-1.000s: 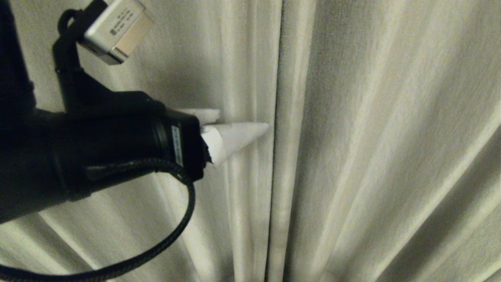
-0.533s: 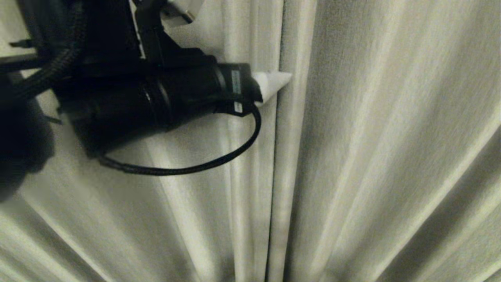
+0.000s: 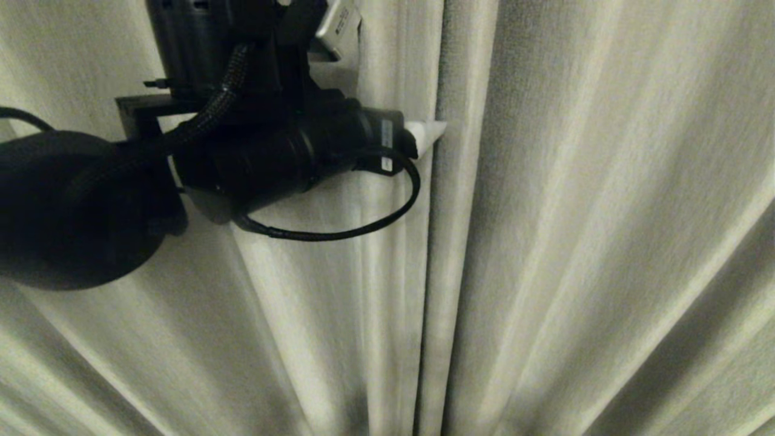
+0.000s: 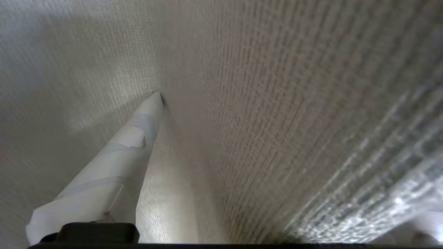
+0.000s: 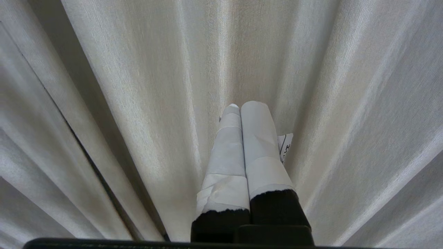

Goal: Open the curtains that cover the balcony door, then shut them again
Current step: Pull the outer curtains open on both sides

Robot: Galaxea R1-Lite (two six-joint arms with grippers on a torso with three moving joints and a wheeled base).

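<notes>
The left gripper (image 3: pixel 431 130) stands spread wide, one taped fingertip (image 4: pixel 152 103) pressing into the curtains (image 3: pixel 575 230) at the seam between panels, gripping nothing. The right gripper (image 5: pixel 244 110), seen only by its wrist camera, is closed and empty. Fabric hides everything beyond.

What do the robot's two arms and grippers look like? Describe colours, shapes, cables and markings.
The left arm is a black, rounded housing with a braided black cable looping below it, small white labels and a silver box on top. The left gripper has pointed fingers wrapped in white tape. The right gripper has black fingers with rounded, white-taped tips.
</notes>
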